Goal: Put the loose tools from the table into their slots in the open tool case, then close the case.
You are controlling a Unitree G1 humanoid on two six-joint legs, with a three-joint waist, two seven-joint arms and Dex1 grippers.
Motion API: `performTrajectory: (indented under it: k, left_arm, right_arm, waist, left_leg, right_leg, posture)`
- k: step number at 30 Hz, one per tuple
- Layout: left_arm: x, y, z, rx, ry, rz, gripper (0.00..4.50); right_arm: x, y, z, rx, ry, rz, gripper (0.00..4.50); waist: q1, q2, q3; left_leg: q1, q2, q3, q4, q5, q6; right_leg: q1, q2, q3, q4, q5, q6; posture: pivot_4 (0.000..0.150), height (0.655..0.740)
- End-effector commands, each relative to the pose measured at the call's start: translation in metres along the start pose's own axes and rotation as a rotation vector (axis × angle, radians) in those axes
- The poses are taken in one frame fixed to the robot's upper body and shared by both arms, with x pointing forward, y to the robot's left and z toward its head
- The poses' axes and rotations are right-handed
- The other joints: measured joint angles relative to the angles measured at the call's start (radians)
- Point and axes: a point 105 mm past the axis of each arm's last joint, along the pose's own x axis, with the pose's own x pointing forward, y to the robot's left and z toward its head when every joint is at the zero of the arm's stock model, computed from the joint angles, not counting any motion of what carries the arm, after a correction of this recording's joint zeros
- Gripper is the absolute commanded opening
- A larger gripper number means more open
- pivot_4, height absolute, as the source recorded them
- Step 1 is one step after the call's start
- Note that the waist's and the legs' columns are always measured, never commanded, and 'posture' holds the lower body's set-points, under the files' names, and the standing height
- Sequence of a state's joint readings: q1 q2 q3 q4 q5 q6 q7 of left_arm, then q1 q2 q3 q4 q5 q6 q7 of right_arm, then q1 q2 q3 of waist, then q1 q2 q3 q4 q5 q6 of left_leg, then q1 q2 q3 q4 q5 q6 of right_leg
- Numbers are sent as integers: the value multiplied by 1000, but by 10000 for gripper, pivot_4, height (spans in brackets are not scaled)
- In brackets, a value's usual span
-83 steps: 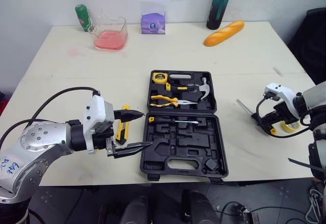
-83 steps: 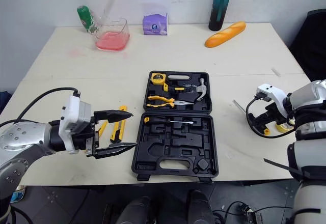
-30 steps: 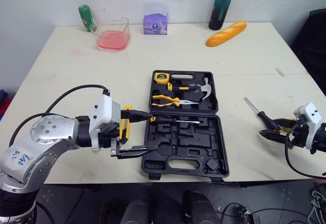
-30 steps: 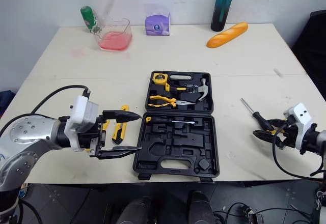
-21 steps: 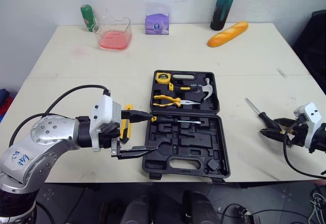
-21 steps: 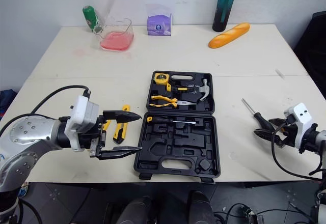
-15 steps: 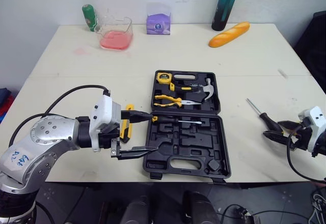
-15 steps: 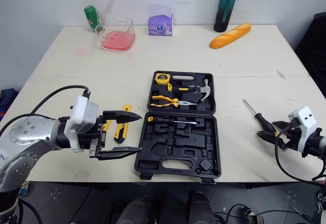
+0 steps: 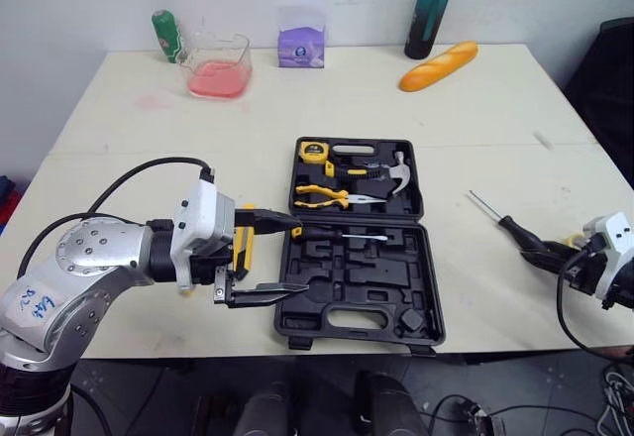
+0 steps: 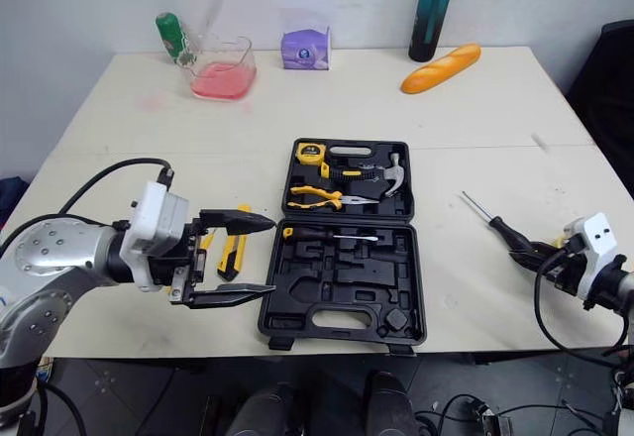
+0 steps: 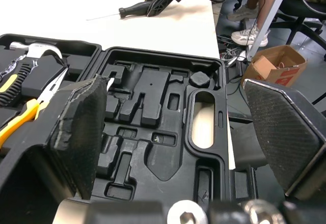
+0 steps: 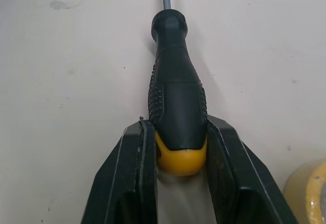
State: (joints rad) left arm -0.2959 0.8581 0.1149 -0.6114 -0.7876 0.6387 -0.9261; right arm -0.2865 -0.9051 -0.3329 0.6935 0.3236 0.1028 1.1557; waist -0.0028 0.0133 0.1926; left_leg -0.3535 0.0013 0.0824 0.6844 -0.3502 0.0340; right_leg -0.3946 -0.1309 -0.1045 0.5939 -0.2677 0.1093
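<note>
1 case, 1 utility knife; left tool agape, right tool tight around 1 screwdriver

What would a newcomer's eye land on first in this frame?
The open tool case at the table's middle, its front half mostly empty slots, draws the eye first. The left gripper hovers wide open at its left edge, and at the table's right the right gripper clasps the butt of a screwdriver lying on the table.
</note>
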Motion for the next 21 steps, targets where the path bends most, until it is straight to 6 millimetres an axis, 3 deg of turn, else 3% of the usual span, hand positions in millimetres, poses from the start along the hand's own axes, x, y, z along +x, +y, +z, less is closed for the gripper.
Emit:
performTrajectory:
  k: [1, 4, 8, 11, 17, 21]
  left_arm:
    - [-4, 0, 1, 32, -10, 15, 45000]
    - [-12, 3, -1, 43, -1, 44, 45000]
    - [-18, 5, -3, 76, 11, 68, 45000]
    - [-28, 5, -11, 115, 19, 100, 45000]
    - [-39, -4, -25, 35, 63, 118, 45000]
    - [-49, -7, -34, -16, 92, 172, 45000]
  right_arm:
    - [-6, 2, 37, -94, -135, 10, 8521]
    - [-7, 16, 75, -186, -180, 94, 8521]
    - [-5, 44, 104, -260, -160, 240, 8521]
    - [-1, 89, 124, -336, -92, 486, 8521]
    - [13, 140, 125, -472, 37, 714, 8520]
    - [30, 165, 128, -534, 85, 754, 8520]
  waist:
    - [-1, 0, 0]
    - [-1, 1, 0]
    - [2, 2, 1]
    - [3, 2, 1]
    - [2, 1, 1]
    - [1, 1, 1]
  left_leg:
    - [0, 0, 0, 0, 0, 0]
    - [0, 0, 1, 0, 0, 0]
    - [0, 0, 1, 0, 0, 0]
    - [-1, 0, 0, 0, 0, 0]
    - [-1, 3, 0, 0, -3, -2]
    - [-2, 4, 0, 0, -4, -2]
  right_leg:
    - [0, 0, 0, 0, 0, 0]
    - [-1, 0, 0, 0, 0, 0]
    - [-2, -1, 0, 0, 0, 0]
    - [-2, -1, 0, -1, 0, 0]
    - [-2, -4, 0, -3, -1, -2]
    - [-4, -5, 1, -3, -1, -2]
  posture:
    - [1500, 7349]
    - [1500, 7349]
    - [1500, 7349]
    - [1500, 7349]
    - [1500, 7349]
    - [1500, 7349]
